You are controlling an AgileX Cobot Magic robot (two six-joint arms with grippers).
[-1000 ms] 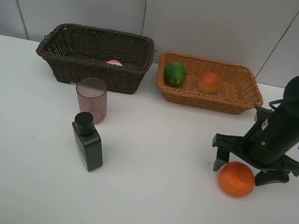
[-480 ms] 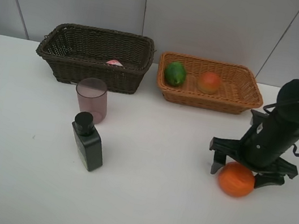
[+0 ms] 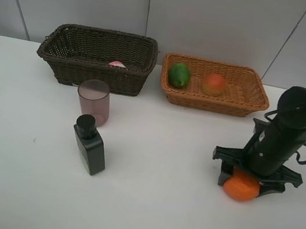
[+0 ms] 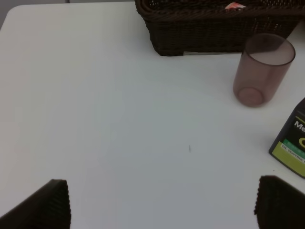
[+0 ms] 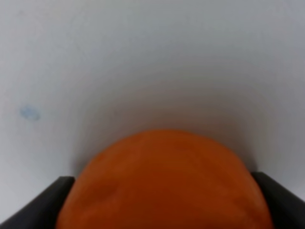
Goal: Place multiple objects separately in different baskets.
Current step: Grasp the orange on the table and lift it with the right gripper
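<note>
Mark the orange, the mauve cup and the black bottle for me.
orange [image 3: 240,189]: exterior high view, exposed front skin.
mauve cup [image 3: 93,103]: exterior high view, middle of side wall.
black bottle [image 3: 91,151]: exterior high view, square body.

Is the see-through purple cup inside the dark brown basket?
No, the translucent mauve cup stands on the white table in front of the dark brown woven wicker basket, outside it.

Lab-style test bench (white table [image 3: 141,218], plain grey wall panels [image 3: 216,19])
</note>
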